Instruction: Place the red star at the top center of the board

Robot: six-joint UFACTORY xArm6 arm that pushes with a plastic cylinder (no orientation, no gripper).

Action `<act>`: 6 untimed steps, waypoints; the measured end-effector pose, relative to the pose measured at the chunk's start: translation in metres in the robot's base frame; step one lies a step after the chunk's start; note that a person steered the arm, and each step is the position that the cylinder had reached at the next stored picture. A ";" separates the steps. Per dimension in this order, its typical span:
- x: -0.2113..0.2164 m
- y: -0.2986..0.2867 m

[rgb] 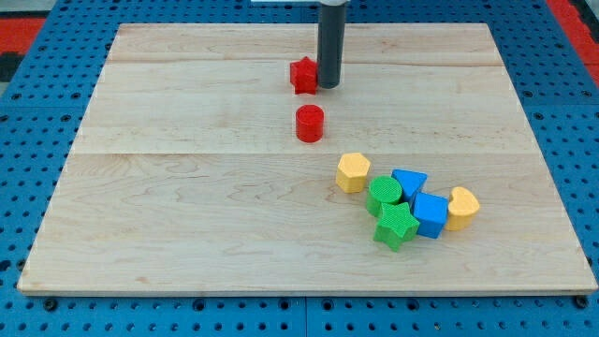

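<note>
The red star [302, 75] lies near the view's top centre of the wooden board [187, 187]. My tip [328, 86] stands right against the star's right side, touching or nearly touching it. A red cylinder [310, 124] stands just below the star, apart from it and from my tip.
A cluster lies at the view's lower right: a yellow hexagon [353, 172], a green cylinder [384, 194], a green star [396, 226], a blue triangle [409, 182], a blue cube [430, 214] and a yellow heart-like block [461, 207]. Blue pegboard [562, 112] surrounds the board.
</note>
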State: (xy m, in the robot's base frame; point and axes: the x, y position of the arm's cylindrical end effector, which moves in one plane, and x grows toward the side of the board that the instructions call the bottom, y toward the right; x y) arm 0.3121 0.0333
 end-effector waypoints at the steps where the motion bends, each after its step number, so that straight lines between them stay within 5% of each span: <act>1: 0.004 0.010; 3: 0.023 0.003; 5: -0.029 -0.038; 6: -0.010 -0.039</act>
State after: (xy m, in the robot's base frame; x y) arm 0.3024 -0.0061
